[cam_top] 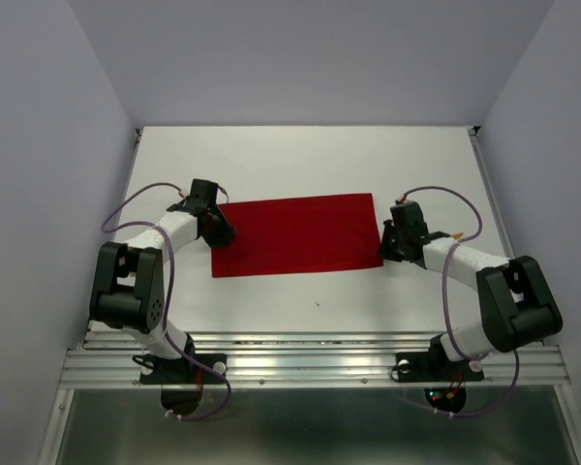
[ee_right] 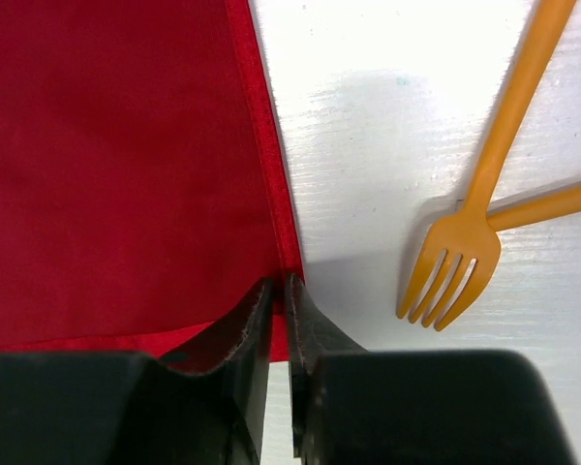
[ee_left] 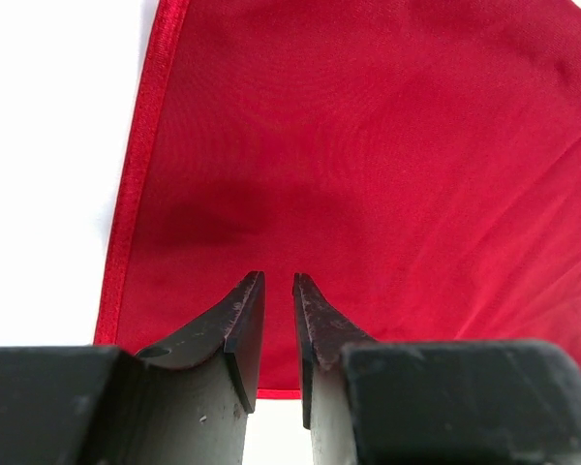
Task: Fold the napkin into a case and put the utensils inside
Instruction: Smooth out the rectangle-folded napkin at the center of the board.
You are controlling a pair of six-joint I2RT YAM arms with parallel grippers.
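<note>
1 white table [cam_top: 300,300] carries everything. The napkin [cam_top: 295,234] lies flat on it as a wide rectangle, not yet a narrow case, with a claw at each short end.

The left claw [ee_left: 278,283] hangs low over the napkin's left end, about midway along it. Its jaws stand a narrow slit apart and nothing shows between them. The right claw [ee_right: 279,281] sits at the near-right corner, jaws drawn almost together with the hem running into the tips, so it looks pinched on the napkin.

The 2 utensils [cam_top: 458,234] lie on bare table just right of that corner, clear of the cloth. They are a fork [ee_right: 455,257], tines toward the claw, and a 2nd handle [ee_right: 552,201] meeting its neck.

3 risks stand out:
- The right claw has only the hem, so the cloth may slip free once lifted.
- With the left claw holding nothing, a pull from the right could drag the whole napkin and skew the fold.
- The fork is close enough that a swinging corner or wrist could knock it aside.
</note>
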